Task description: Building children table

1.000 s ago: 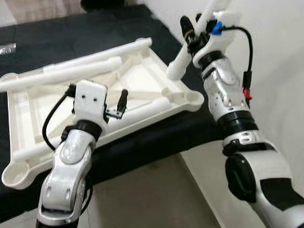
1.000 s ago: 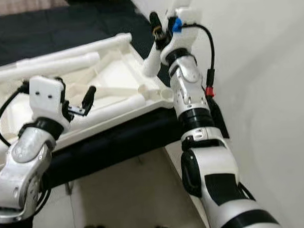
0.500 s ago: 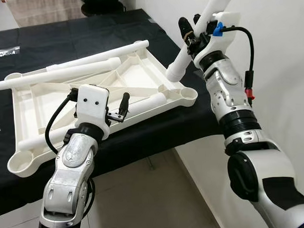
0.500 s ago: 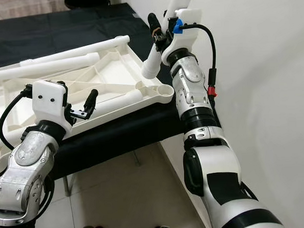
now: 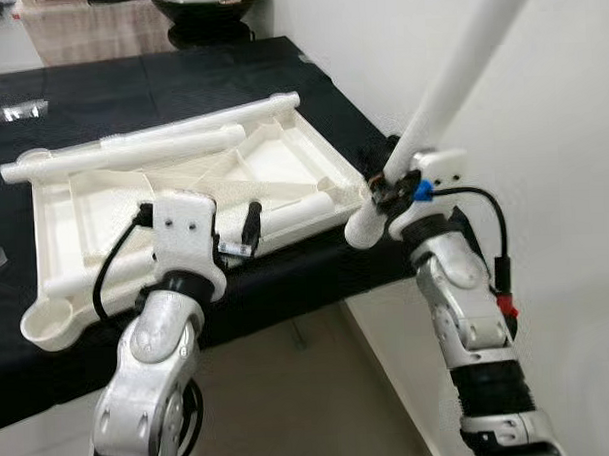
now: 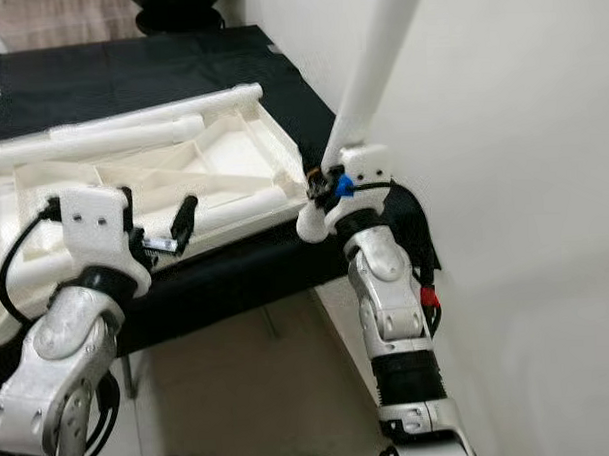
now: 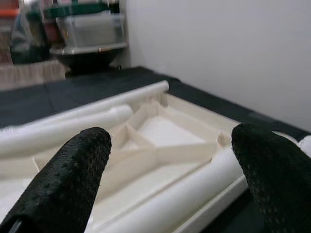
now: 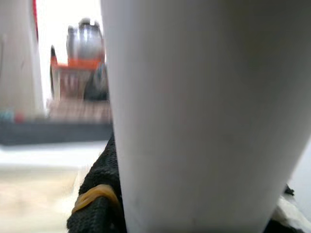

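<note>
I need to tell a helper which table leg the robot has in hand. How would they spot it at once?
Start at the black-covered table with the upturned white tabletop lying on it. At its near right corner, the right gripper is shut on a white leg. Unlike the other legs lying flat on the tabletop, this one stands steeply up against the wall.

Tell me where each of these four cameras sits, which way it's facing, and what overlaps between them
Left eye, head, looking down: upturned white tabletop on black table, left gripper, right gripper holding white leg.
Right eye: same scene, both arms.
Left wrist: along its open black fingers across the tabletop.
Right wrist: close against the leg, a finger edge showing.
Shared: the tabletop in the eye and left wrist views.
</note>
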You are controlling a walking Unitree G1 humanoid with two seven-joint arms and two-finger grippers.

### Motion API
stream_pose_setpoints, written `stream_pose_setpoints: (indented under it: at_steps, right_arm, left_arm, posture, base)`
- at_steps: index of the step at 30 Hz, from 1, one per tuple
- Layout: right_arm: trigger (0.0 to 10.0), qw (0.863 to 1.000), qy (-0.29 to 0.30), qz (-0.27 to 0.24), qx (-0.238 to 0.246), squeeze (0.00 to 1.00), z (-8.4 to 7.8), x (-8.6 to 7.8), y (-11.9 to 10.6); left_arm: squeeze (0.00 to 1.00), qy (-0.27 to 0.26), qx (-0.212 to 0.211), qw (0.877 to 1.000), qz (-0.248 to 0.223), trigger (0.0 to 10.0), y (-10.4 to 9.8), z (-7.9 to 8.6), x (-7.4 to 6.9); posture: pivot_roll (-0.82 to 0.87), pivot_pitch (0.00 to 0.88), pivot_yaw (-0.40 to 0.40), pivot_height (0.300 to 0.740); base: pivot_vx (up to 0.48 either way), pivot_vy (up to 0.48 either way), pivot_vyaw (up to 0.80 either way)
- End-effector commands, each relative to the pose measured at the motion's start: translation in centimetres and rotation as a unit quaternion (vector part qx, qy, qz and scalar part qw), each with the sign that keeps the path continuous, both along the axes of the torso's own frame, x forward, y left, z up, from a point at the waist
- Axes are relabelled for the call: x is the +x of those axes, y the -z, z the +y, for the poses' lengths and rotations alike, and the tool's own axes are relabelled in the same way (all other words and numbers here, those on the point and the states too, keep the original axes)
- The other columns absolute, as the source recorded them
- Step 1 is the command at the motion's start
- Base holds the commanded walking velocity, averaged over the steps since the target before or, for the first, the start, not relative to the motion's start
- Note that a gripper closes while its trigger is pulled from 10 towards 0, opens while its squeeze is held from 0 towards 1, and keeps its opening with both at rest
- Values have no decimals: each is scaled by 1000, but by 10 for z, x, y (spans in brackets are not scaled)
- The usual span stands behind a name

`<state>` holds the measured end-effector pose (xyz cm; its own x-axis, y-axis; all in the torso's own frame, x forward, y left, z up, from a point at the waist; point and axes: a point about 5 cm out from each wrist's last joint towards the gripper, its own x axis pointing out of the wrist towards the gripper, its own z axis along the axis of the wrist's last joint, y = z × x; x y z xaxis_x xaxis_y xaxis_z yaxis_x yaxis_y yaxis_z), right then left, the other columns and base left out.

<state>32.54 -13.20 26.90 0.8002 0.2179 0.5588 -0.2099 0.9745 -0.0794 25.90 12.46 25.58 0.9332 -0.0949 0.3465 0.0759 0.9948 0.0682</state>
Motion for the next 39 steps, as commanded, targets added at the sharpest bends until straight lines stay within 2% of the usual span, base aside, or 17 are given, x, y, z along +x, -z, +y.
stream_pose_setpoints:
  at_steps: [1,6,10,15,30,39]
  right_arm:
    - [10000,999,3,-37,12,0,1,-8,-20]
    - [10000,998,14,-52,9,0,1,-20,-32]
    - [10000,999,26,-29,10,0,0,-35,-18]
    - [10000,999,27,-12,14,0,2,-36,-13]
    - [10000,999,32,3,14,0,3,-35,-18]
    - [10000,999,33,7,9,0,3,-33,-18]
  left_arm:
    - [0,-12,3,1000,-12,10000,-3,3,-1]
    - [0,-20,9,1000,-21,10000,-6,5,-5]
    - [0,-27,8,999,-27,10000,-6,6,-11]
    - [0,-29,6,999,-28,10000,-6,8,-9]
    - [0,-25,29,999,-38,10000,-11,7,-6]
    - [0,-19,17,999,-27,10000,-9,5,-4]
  posture:
    - [62,100,-68,740]
    - [59,74,-70,740]
    - [59,62,-74,740]
    - [58,55,-73,740]
    - [56,70,-69,740]
    - [57,78,-69,740]
  base:
    - [0,0,0]
    - [0,0,0]
    - [301,0,0]
    - [347,0,0]
    - [365,0,0]
    - [0,0,0]
